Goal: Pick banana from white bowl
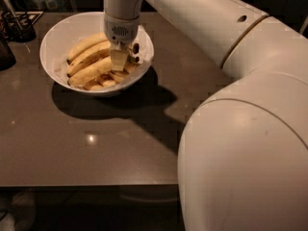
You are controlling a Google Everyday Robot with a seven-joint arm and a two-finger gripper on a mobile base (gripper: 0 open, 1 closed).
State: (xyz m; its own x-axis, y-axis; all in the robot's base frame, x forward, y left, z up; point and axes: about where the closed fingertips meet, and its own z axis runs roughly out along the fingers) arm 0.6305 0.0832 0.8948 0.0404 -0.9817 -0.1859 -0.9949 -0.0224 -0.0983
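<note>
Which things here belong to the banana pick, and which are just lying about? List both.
Job: thick banana; white bowl; gripper, down in the bowl at the bananas' right ends.
Lying about: slimmer bananas; short bananas; dark holder, far left.

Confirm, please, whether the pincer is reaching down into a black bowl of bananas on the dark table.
The bowl is white, not black, as the camera view shows; the pincer does reach down into it, among the bananas, on the dark table.
</note>
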